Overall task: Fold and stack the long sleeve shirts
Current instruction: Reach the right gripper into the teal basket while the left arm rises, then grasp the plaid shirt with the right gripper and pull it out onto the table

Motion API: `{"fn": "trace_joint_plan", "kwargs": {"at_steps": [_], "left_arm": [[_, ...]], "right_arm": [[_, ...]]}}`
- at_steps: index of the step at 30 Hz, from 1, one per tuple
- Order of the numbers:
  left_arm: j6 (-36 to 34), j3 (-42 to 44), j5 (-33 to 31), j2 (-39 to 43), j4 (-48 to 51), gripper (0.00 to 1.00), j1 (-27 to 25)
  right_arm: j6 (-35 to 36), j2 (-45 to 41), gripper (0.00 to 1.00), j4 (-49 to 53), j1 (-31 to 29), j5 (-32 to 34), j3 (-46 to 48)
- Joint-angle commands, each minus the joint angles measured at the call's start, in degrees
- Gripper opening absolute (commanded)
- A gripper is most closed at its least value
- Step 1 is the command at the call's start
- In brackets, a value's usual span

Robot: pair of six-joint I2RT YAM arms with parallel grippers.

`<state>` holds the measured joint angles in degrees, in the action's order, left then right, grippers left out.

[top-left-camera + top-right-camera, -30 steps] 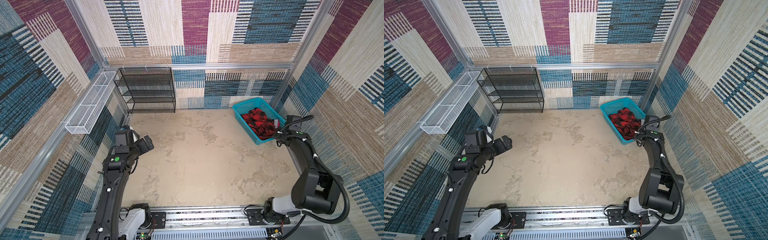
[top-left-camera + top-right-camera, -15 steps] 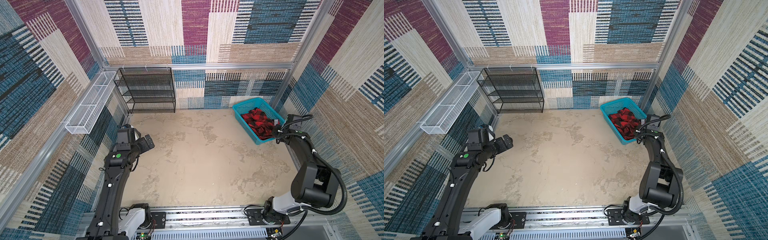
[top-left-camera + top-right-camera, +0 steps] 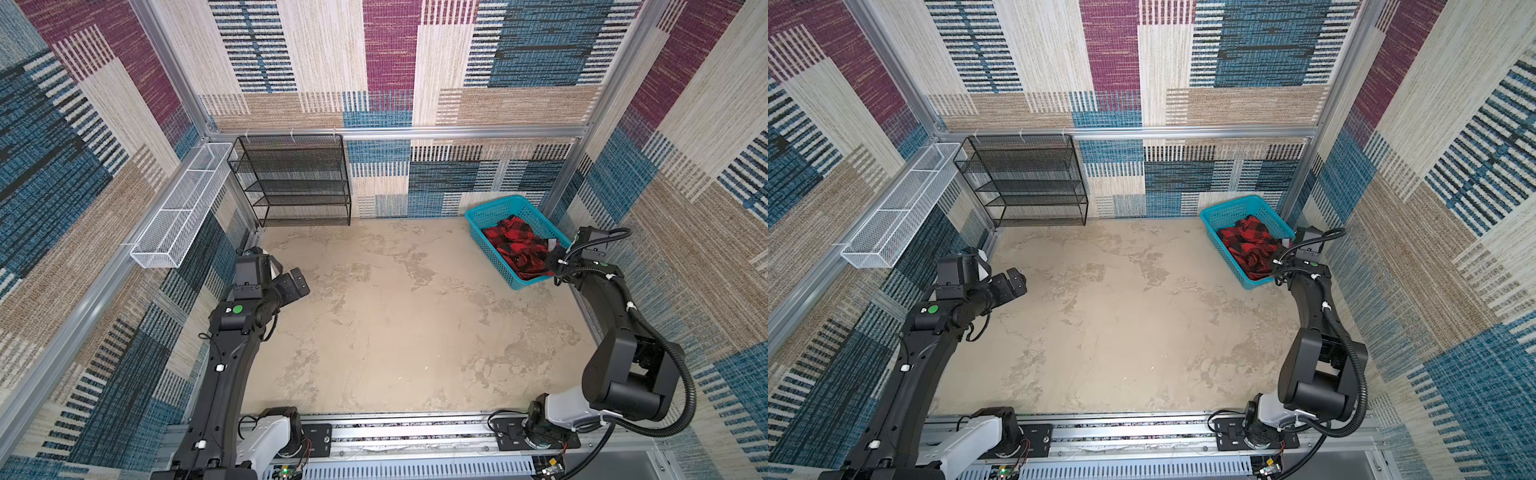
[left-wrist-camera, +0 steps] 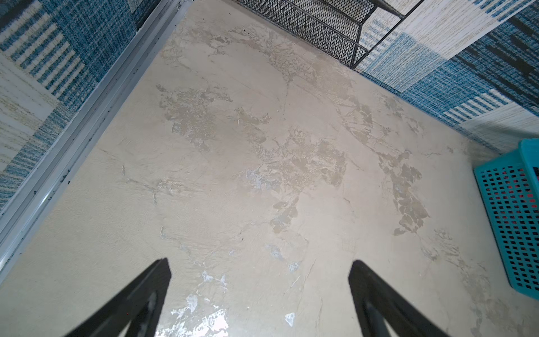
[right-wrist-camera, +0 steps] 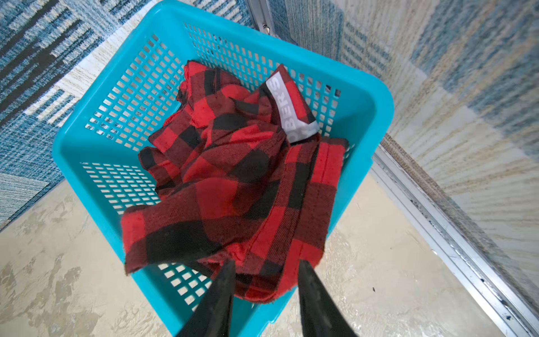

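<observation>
Beige, blotchy stone-look tabletop [image 3: 395,332] is the biggest thing before me, and it lies bare between my two arms. At its far edge stands one black mesh shelf rack [image 3: 291,183], and one white wire tray [image 3: 183,208] hangs on the side wall near it. One teal plastic basket [image 3: 490,212] sits in the far right corner, close against the wall. Inside it is one red-and-black check shirt [image 5: 233,175], crumpled, with a fold spilling over the rim nearest my right arm.

My right gripper [image 5: 267,268] reaches in at that rim. Its two fingers stand partly apart with the spilled fold between them. I cannot tell whether they pinch the cloth or only flank it. The basket's near wall lies below them.

My left gripper [image 4: 259,268] hangs spread wide over bare table on the left, holding nothing.

A grey strip [image 5: 287,108] on the shirt carries white letters. I can read "BER'S"; the rest is folded under.
</observation>
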<state>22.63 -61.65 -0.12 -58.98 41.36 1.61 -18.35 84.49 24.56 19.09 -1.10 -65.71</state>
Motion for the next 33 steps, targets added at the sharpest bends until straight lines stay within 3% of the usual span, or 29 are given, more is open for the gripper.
{"fn": "trace_joint_plan", "kwargs": {"at_steps": [1, 18, 26, 33], "left_arm": [[0.04, -0.05, -0.84, -0.15, -0.50, 0.99, -0.11], [0.48, -0.40, -2.43, -1.15, -0.62, 0.99, -0.72], [0.66, -0.92, -2.70, -2.45, -1.25, 0.99, -1.08], [1.45, -1.84, -0.84, -3.93, -4.18, 0.99, -1.74]], "right_arm": [[0.44, -0.27, 0.40, 0.01, -0.06, 2.78, 0.51], [0.47, 7.60, 0.42, -5.31, 0.24, -0.77, -0.36], [0.93, 6.88, 0.17, -8.25, 0.21, -6.38, -2.23], [1.07, 0.51, 0.10, -7.87, 0.24, -14.32, -5.28]]}}
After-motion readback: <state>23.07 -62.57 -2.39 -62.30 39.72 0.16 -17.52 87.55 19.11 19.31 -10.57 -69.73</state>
